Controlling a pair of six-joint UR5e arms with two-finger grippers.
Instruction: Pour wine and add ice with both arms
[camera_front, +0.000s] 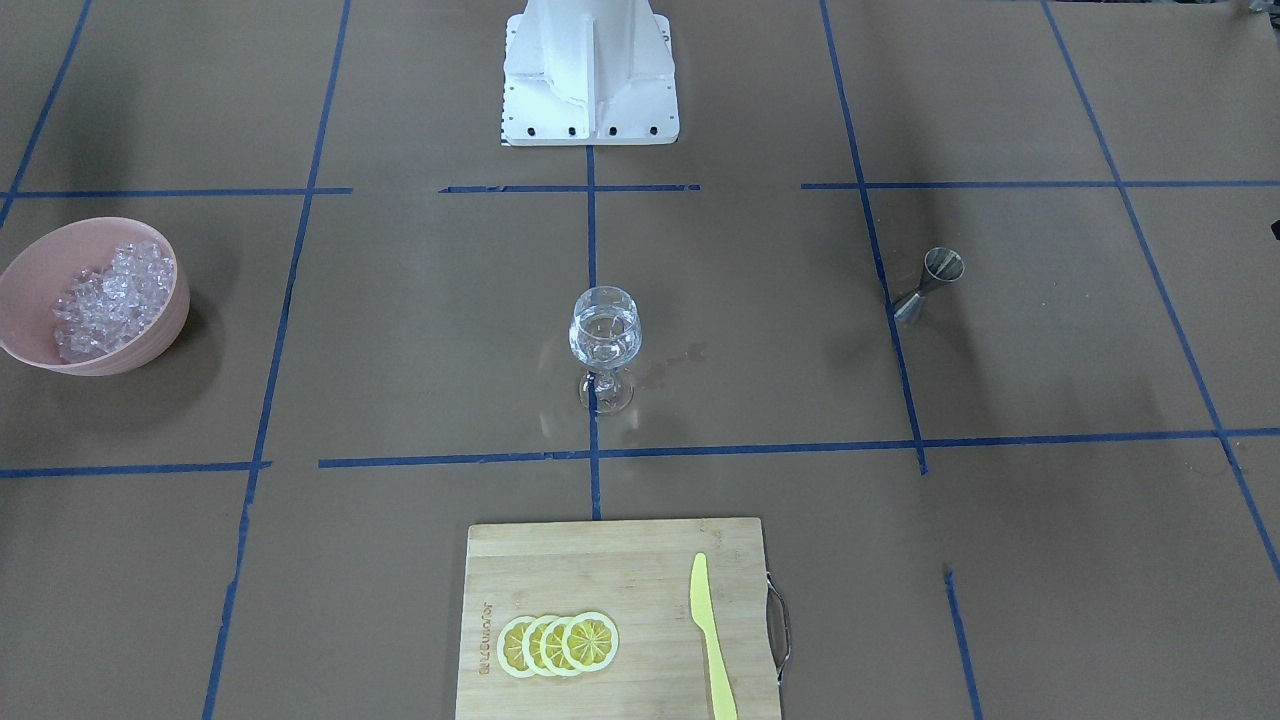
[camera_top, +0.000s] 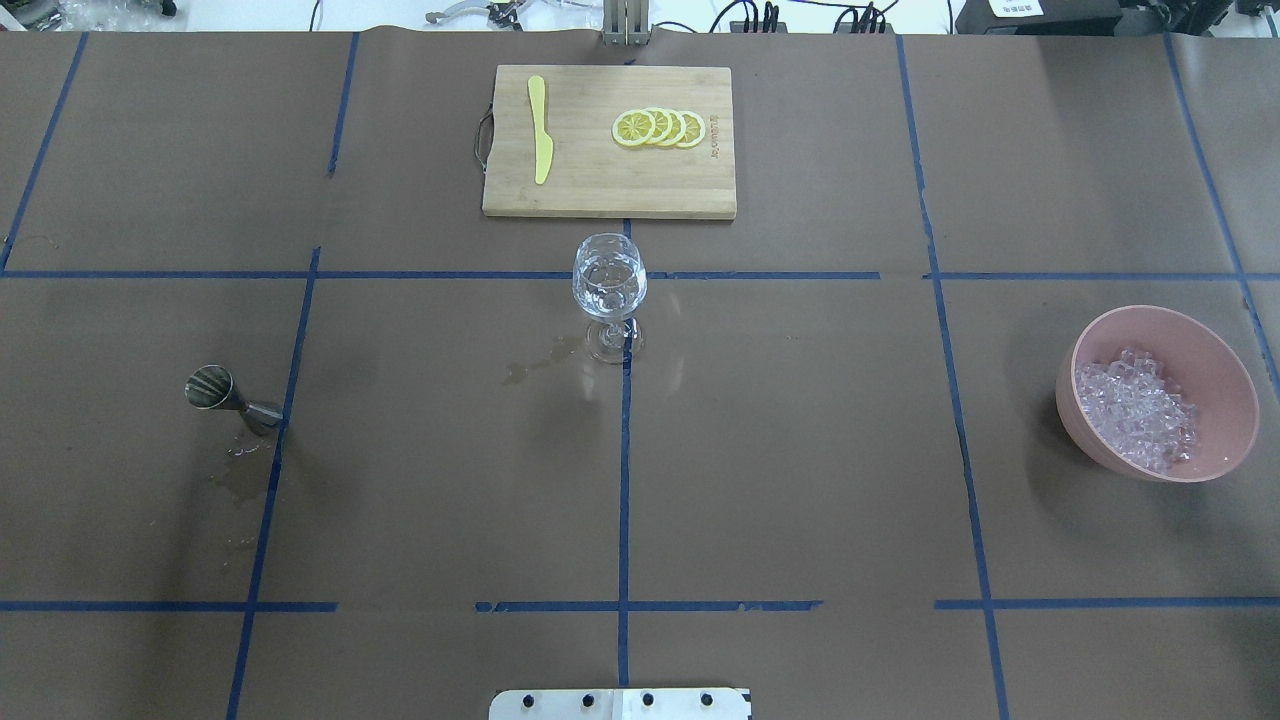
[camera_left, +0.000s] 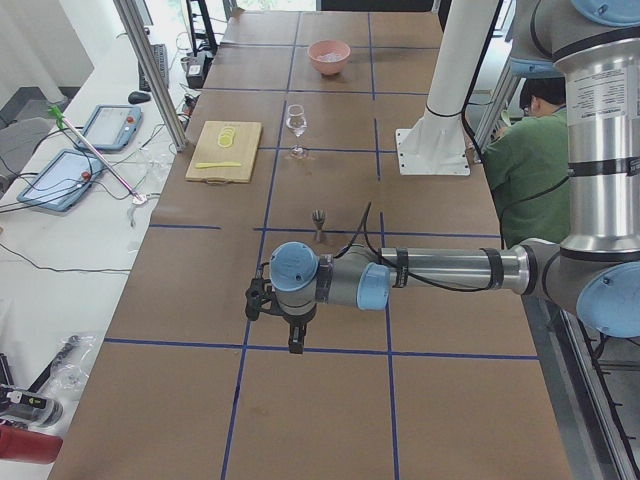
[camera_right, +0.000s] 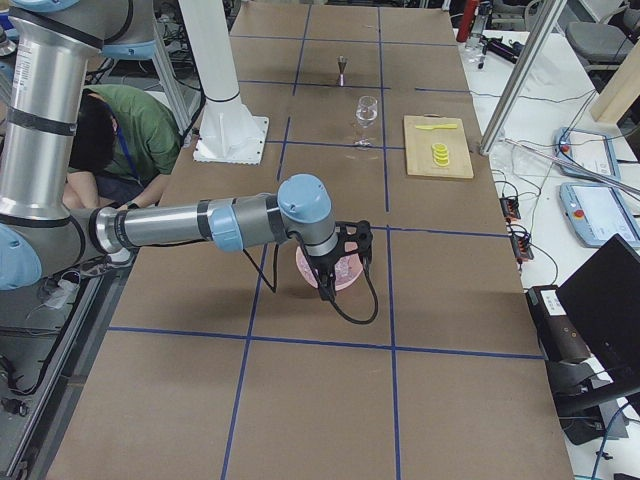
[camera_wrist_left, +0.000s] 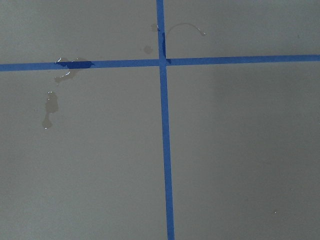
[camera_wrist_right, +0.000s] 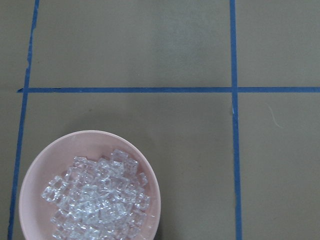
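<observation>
**Ice heaped in the pink bowl, both arms held off the glass**

The table (camera_top: 800, 450) is flat, covered in matte brown paper and gridded with blue tape. The left arm (camera_left: 440, 270), a grey tube with pale-blue joint caps, fills the lower centre of the exterior left view. Its black left gripper (camera_left: 296, 338) hangs over bare paper. The right arm (camera_right: 160, 225) crosses the middle of the exterior right view. The right gripper (camera_right: 325, 285) hangs in front of the bowl and hides part of it. Both pairs of jaws stand wide open.

A white ribbed pedestal (camera_front: 590, 70) stands at the top centre of the front-facing view. A rectangular bamboo cutting board (camera_top: 600, 180) lies at the overhead view's upper centre. The smooth round pink bowl (camera_top: 1225, 370) sits at the right edge, and the ice (camera_top: 1140, 408) in it is a glittering heap of clear chunks. The clear stemmed wine glass (camera_top: 609, 280) stands upright just below the board, well apart from the bowl. A metal jigger (camera_top: 225, 395) stands at the left.

On the board lie a yellow knife (camera_top: 540, 130) and overlapping lemon slices (camera_top: 660, 128). Wet stains (camera_top: 530, 365) mark the paper beside the glass's foot.
</observation>
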